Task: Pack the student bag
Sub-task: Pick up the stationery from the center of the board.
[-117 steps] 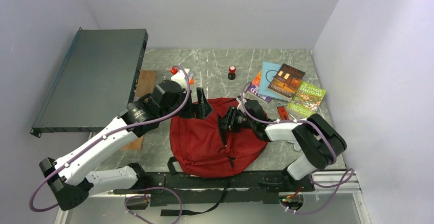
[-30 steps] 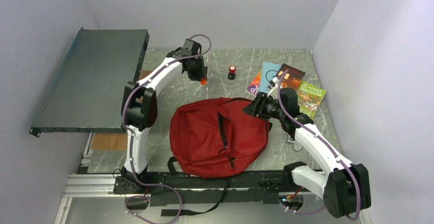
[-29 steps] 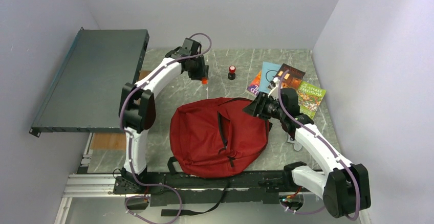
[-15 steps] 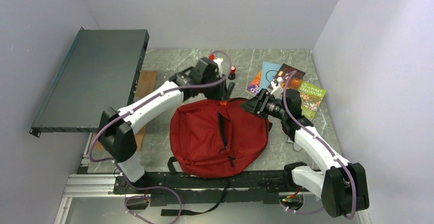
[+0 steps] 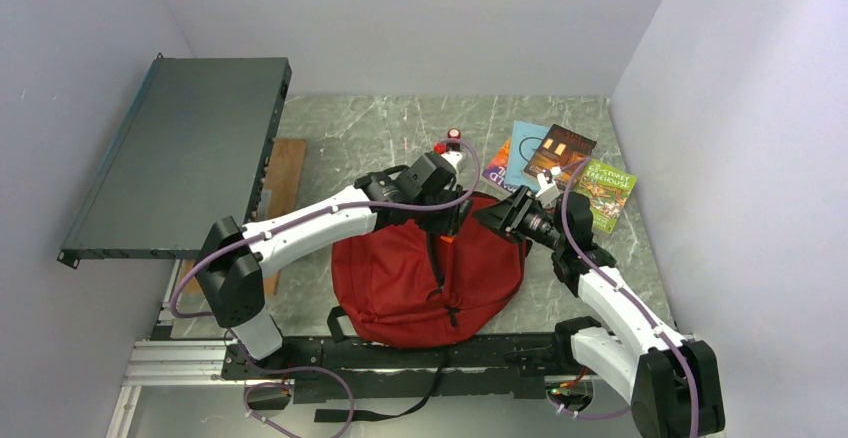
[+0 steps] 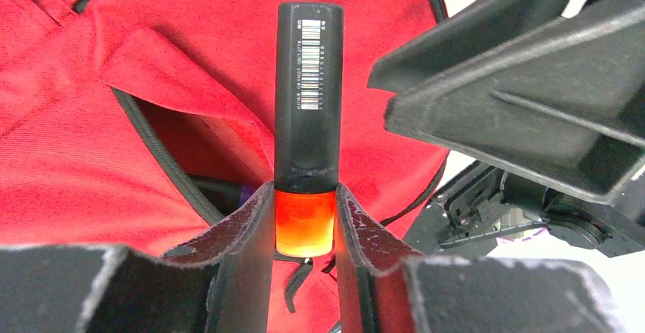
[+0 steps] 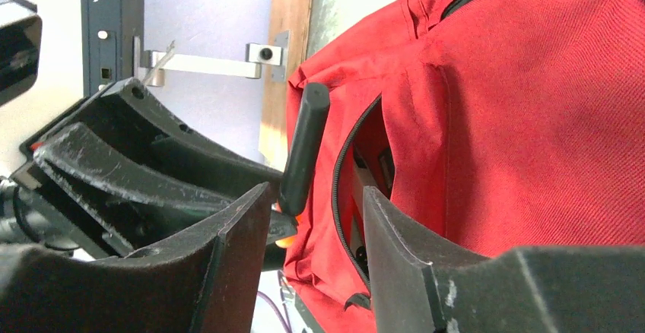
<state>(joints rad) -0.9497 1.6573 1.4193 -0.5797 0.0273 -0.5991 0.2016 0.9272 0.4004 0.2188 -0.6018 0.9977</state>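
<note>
The student bag (image 5: 400,283) is a red backpack lying flat at mid-table, its zipped pocket (image 6: 163,147) gaping. My left gripper (image 5: 446,224) hovers over the bag's upper part, shut on a black marker (image 6: 308,97) by its orange end (image 6: 304,226). The marker's black body points out over the pocket mouth. My right gripper (image 5: 497,214) sits at the bag's upper right edge, facing the left one. Its jaws (image 7: 314,192) stand apart with nothing clamped. Beyond them show the marker (image 7: 304,139) and the bag's red fabric (image 7: 532,120).
Several books (image 5: 560,163) lie fanned at the back right. A small red-topped object (image 5: 453,138) stands behind the bag. A dark flat case (image 5: 180,148) slopes along the left, with a wooden board (image 5: 287,173) beside it.
My left arm has swung from the back of the table to above the bag, carrying the marker. The right gripper has risen, moved sideways to the bag's edge and tilted.
</note>
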